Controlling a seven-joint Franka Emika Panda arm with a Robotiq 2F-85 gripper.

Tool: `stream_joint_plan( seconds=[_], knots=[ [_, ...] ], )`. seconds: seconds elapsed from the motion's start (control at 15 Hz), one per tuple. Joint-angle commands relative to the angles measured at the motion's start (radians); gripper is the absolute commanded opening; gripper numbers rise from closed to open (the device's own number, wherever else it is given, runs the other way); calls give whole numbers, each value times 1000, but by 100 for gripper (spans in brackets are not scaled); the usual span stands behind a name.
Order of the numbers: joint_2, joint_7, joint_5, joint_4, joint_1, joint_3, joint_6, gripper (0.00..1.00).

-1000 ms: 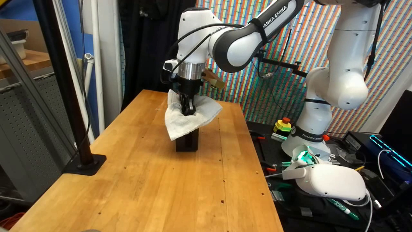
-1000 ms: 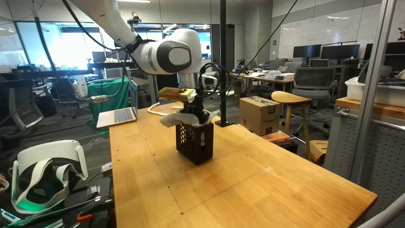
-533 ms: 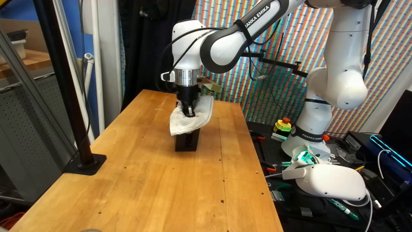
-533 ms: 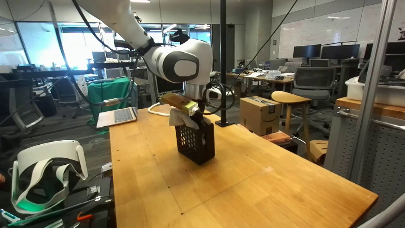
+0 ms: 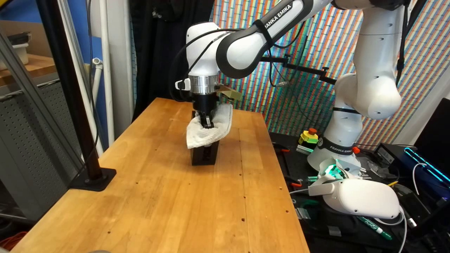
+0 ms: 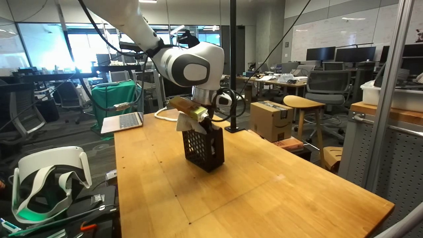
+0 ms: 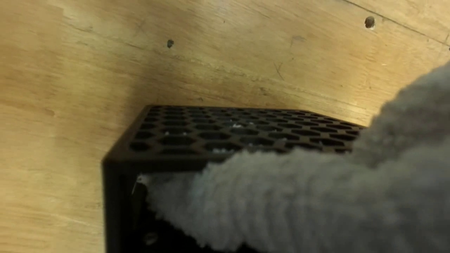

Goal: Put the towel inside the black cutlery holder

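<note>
The light grey towel [image 5: 203, 137] is bunched over the mouth of the black holder [image 5: 204, 156]. In an exterior view, part of the towel [image 6: 187, 122] hangs over the near rim of the upright, perforated holder [image 6: 214, 155]. My gripper [image 5: 207, 125] points down into the towel's middle at the holder's top. In an exterior view the gripper [image 6: 207, 127] is partly behind the holder's rim. Towel folds hide the fingertips, so their opening cannot be told. In the wrist view the towel [image 7: 281, 200] covers much of the holder's opening, with a corner inside the rim [image 7: 154, 164].
The holder stands on a wooden table [image 5: 168, 196]. A black pole [image 6: 233, 66] rises from the table's far edge. An open laptop [image 6: 122, 122] and a white cable [image 6: 162, 115] lie at the far end. A white headset [image 5: 362, 198] sits beside the table.
My gripper has moved down into the holder's mouth, pressing the towel's middle lower. The towel's outer parts have drawn inward. Little has moved in the last half second.
</note>
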Motion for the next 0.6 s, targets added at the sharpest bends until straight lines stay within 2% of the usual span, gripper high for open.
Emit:
stream_joint_plan(
  seconds=[0.0, 0.2, 0.53],
  knots=[
    [-103, 115, -146, -37, 57, 0, -33, 5],
    [-166, 201, -254, -38, 94, 13, -84, 5],
    [-301, 296, -353, -68, 124, 47, -156, 5]
  ],
)
